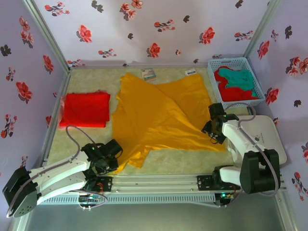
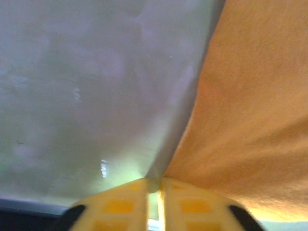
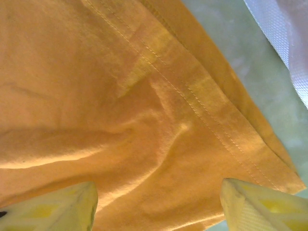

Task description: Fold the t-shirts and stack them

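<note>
Left fingers (image 2: pixel 120 207) seemingly pinch mustard shirt (image 1: pixel 154 115) on pale floral-walled table (image 1: pixel 91 79).

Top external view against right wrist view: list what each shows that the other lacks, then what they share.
Top external view: a folded red t-shirt at the left, the blue basket holding a teal t-shirt and another red t-shirt, two paper cards at the far edge, and the left gripper at the near left corner of the mustard-yellow t-shirt.
Right wrist view: the shirt's double-stitched hem up close, with the right gripper fingers spread wide over it.
Both: the mustard-yellow t-shirt, the right gripper and the pale table.
</note>
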Tool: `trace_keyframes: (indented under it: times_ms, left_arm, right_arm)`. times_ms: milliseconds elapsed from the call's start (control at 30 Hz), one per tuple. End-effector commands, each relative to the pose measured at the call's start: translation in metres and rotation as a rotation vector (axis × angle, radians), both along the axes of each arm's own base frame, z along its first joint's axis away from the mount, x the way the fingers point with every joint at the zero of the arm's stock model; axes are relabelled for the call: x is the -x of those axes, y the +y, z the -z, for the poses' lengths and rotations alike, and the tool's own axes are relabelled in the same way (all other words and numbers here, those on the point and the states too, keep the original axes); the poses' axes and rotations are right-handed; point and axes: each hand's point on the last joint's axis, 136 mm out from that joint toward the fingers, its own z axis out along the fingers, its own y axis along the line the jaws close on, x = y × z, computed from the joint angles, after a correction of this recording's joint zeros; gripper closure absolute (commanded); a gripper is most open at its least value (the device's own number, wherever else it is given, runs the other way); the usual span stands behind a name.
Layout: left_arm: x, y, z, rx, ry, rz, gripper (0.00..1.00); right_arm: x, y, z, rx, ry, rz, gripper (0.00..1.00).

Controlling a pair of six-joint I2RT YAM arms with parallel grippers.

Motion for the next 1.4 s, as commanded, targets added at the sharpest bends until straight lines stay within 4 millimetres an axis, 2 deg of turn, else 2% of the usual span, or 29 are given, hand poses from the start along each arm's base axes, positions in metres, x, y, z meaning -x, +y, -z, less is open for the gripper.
trace_keyframes:
  times_ms: [0, 100, 400, 533, 633, 767, 833, 900, 1100, 1167, 1367]
  left_arm:
    - [-0.022, -0.028, 0.002, 0.102, -0.090, -0.005, 0.95]
    - [-0.022, -0.019, -0.001, 0.045, -0.084, 0.006, 1.00]
    - [-0.028, 0.026, -0.019, -0.141, -0.059, -0.016, 1.00]
    - [-0.031, 0.029, -0.022, -0.127, -0.077, -0.064, 1.00]
    - [-0.035, 0.027, -0.025, -0.115, -0.092, -0.066, 1.00]
    - [-0.030, 0.010, -0.026, -0.028, -0.066, -0.036, 0.77]
    - [-0.026, 0.004, -0.027, 0.008, -0.060, -0.026, 0.62]
    - [-0.021, 0.001, -0.029, 0.040, -0.054, -0.027, 0.55]
    - [-0.006, -0.016, -0.026, 0.138, -0.012, -0.023, 0.46]
    - [-0.007, -0.022, -0.024, 0.154, -0.017, -0.014, 0.43]
    - [-0.002, -0.018, -0.001, 0.095, 0.018, -0.016, 0.44]
  right_arm:
    - [0.017, -0.009, 0.002, 0.032, 0.039, 0.035, 0.32]
    - [0.024, -0.011, 0.004, 0.041, 0.058, 0.036, 0.33]
    - [0.030, -0.014, 0.010, 0.053, 0.081, 0.046, 0.36]
    - [0.034, -0.016, 0.009, 0.064, 0.086, 0.046, 0.34]
    - [0.040, -0.016, 0.011, 0.063, 0.103, 0.037, 0.28]
    - [0.041, -0.013, 0.012, 0.046, 0.105, 0.032, 0.25]
    - [0.040, -0.013, 0.012, 0.045, 0.101, 0.029, 0.25]
    - [0.040, -0.012, 0.013, 0.039, 0.107, 0.026, 0.25]
    - [0.041, -0.011, 0.011, 0.036, 0.101, 0.029, 0.24]
    - [0.040, -0.012, 0.011, 0.038, 0.101, 0.028, 0.24]
    - [0.041, -0.011, 0.014, 0.034, 0.113, 0.025, 0.22]
